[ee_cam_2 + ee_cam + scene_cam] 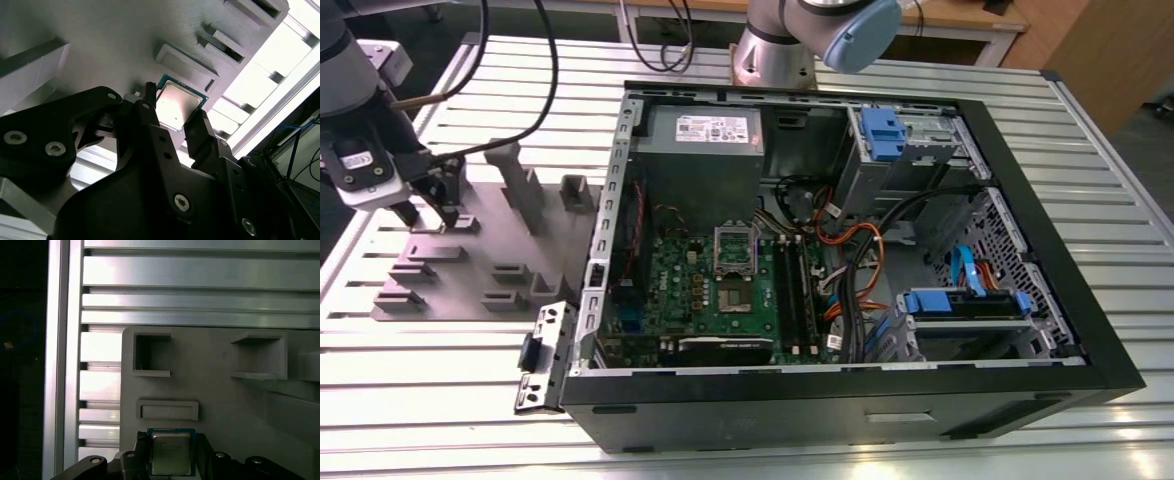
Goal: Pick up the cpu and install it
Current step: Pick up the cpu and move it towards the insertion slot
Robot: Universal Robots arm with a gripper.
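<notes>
In the exterior view, the end effector (430, 216) hangs over the grey fixture plate (467, 275) on the slatted table (454, 400). This is at about nine o'clock from the open computer case (1091, 300), well apart from the CPU socket (735, 243) on the green motherboard (700, 290).

In the second wrist view, the end effector (173, 100) has its two black fingers (200, 127) drawn in on opposite edges of the cpu (180, 100), which lies flat-side up over the fixture plate (100, 50). The pads seem to touch the chip, though it cannot be told whether it is seated or already clear of the plate.

In the first wrist view, the cpu (171, 454) sits square between the fingers (141, 452), at six o'clock from a shallow rectangular recess (167, 410) in the fixture plate (215, 400).

The likely risks come from the grip being on thin edges only. A light or uneven squeeze could let the chip tilt or slip. A corner catching the fixture could twist it in the fingers. Any such skew, if carried to the socket, could seat the chip crooked and damage the contacts.
</notes>
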